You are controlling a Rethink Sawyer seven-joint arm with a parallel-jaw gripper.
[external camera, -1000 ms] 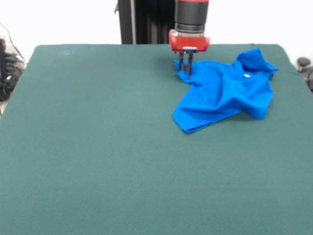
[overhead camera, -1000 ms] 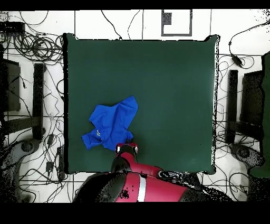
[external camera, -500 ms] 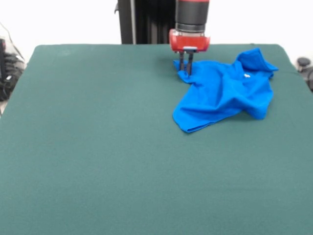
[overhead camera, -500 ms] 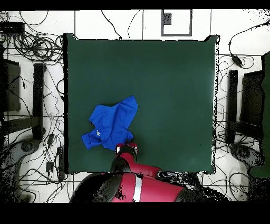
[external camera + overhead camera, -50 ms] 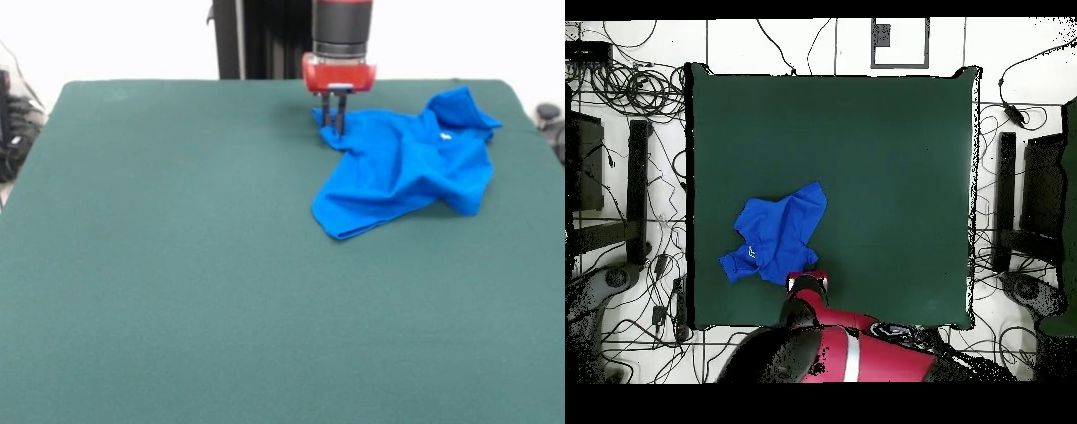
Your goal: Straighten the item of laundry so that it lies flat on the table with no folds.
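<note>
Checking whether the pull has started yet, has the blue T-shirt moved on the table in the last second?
No. The blue T-shirt keeps its outline and place against the table's far edge in the front view; the gripper remains at its corner.

In the front view the arm (image 5: 342, 26) is cut off by the top edge, so only its black lower section and red collar show. The gripper (image 5: 334, 131) has its tips down in the left corner of the T-shirt (image 5: 402, 163), and whether the jaws pinch cloth or merely stand against it is too small to tell. The shirt lies bunched, and its folds hide one sleeve and most of the hem; a small white mark near the collar is unreadable. The bench (image 5: 177, 265) runs off the near edge of the front view. In the overhead view the arm's red body covers the gripper only in part.
</note>
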